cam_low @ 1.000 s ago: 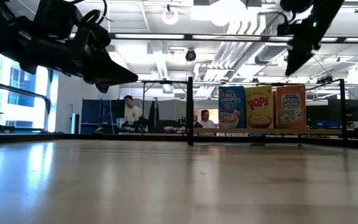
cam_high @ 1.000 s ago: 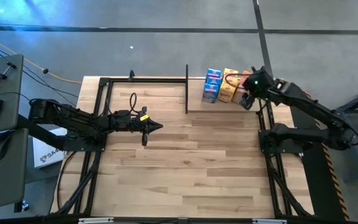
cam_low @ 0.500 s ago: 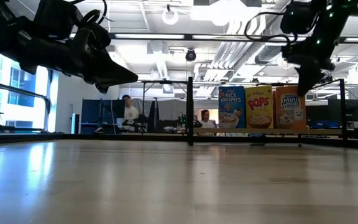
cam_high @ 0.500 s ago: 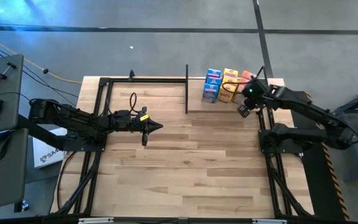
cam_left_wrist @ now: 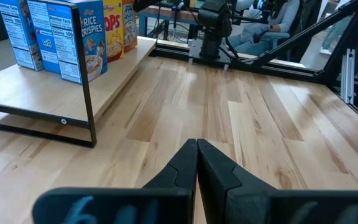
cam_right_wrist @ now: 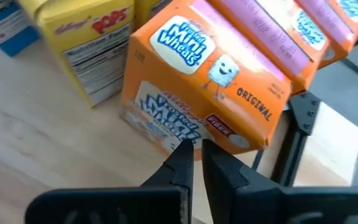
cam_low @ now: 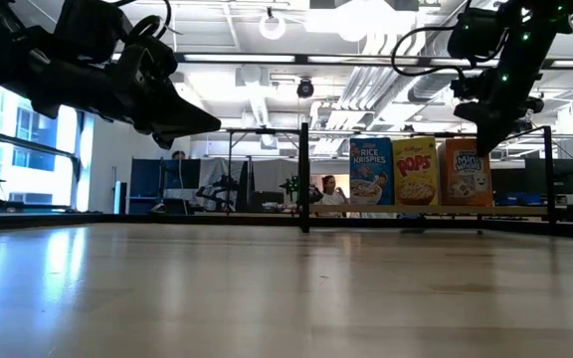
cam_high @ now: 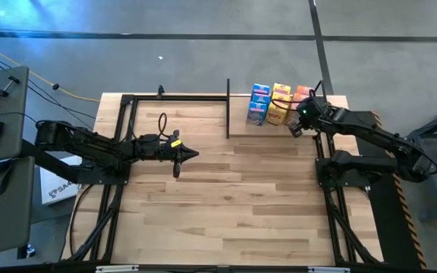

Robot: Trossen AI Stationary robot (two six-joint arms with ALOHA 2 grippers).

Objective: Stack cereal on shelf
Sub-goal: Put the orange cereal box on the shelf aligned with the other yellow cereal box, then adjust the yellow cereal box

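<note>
I see the cereal boxes (cam_low: 416,171) standing in a row on the shelf (cam_left_wrist: 114,81) at the table's far right. My right gripper (cam_right_wrist: 194,149), fingers nearly together, sits just before the orange box (cam_right_wrist: 210,81), perhaps touching it. My left gripper (cam_left_wrist: 196,147), fingers together, hovers mid-table.

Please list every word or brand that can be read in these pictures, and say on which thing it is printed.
"RICE KRISPIES": blue cereal box.
"POPS": yellow cereal box.
"Mini Wheats", "ORIGINAL", "FIBER": orange cereal box, beside the right claw.
"Nutrition Facts": side panel of a blue box on the shelf.
Smaller print: "Kellogg's" on the yellow box, "Frosted" on the orange box; the rest too blurred to read.
</note>
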